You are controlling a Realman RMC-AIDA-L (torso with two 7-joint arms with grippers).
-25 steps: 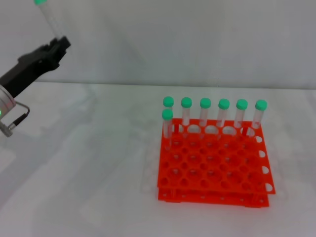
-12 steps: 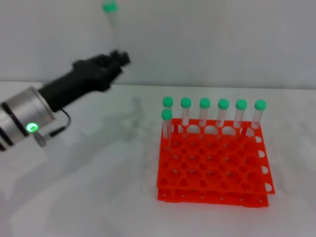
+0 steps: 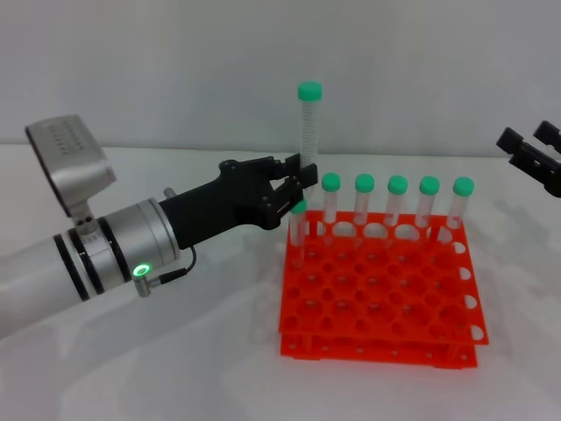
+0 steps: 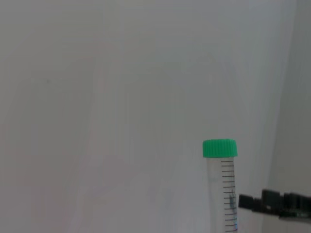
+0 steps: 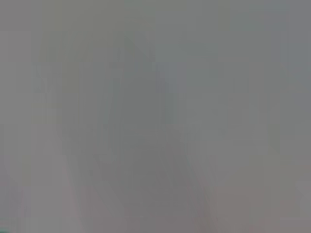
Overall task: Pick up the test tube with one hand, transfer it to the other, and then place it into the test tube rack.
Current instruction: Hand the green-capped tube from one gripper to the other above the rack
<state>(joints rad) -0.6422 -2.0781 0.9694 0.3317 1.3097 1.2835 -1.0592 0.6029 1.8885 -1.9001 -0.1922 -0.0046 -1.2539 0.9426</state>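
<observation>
My left gripper [image 3: 301, 181] is shut on the lower part of the test tube [image 3: 307, 132] and holds it upright above the back left corner of the orange test tube rack [image 3: 377, 294]. The tube's green cap is on top. The tube also shows in the left wrist view [image 4: 225, 189]. My right gripper [image 3: 531, 147] comes in at the right edge, open and empty, beyond the rack's right side. It shows small and far off in the left wrist view [image 4: 274, 204]. The right wrist view shows only blank grey.
Several green-capped tubes [image 3: 397, 200] stand in the rack's back row, and one more [image 3: 298, 219] stands at the left behind my left fingers. The rack sits on a white table [image 3: 175, 351] before a white wall.
My left arm has swung right and lowered, carrying the tube from the upper left to the rack's back left corner. The right gripper has come into view at the right edge.
</observation>
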